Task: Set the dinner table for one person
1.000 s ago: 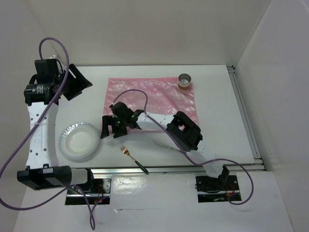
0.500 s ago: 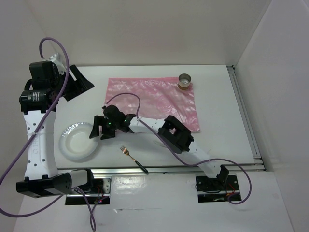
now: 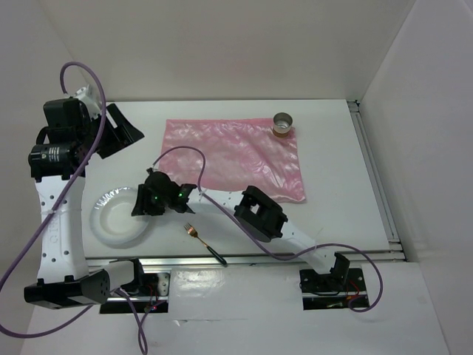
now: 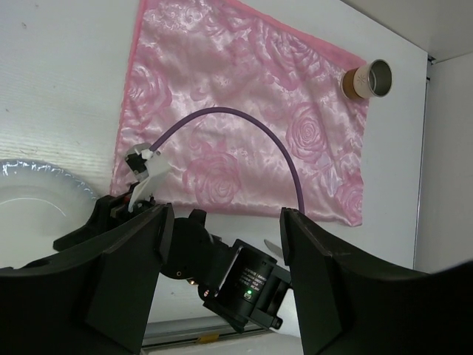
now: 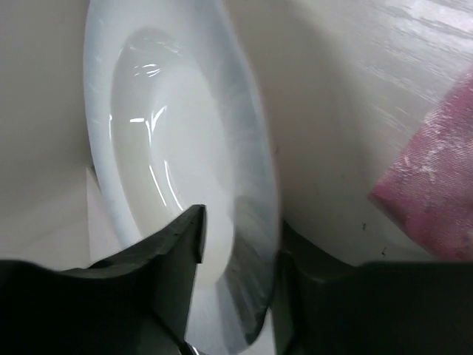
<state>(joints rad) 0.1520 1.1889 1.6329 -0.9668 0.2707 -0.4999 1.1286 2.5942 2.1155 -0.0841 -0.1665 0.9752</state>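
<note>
A white plate (image 3: 111, 222) lies at the front left of the dinner table (image 3: 340, 192). My right gripper (image 3: 142, 203) reaches left across the table and straddles the plate's right rim (image 5: 255, 170). One finger is inside the plate, the other outside against the rim, and a small gap still shows at the inner finger. My left gripper (image 3: 122, 129) hangs open and empty above the table's back left corner. A gold fork with a black handle (image 3: 203, 242) lies near the front edge. A pink mat (image 3: 236, 151) covers the middle.
A small metal cup (image 3: 283, 123) stands at the mat's far right corner. A knife tip (image 4: 272, 245) shows beside the right arm in the left wrist view. White walls enclose the table on three sides, and aluminium rails run along its front and right edges.
My right arm swung left from the mat's front edge to the plate, and its jaws narrowed around the plate's rim. The left arm drew back slightly.
</note>
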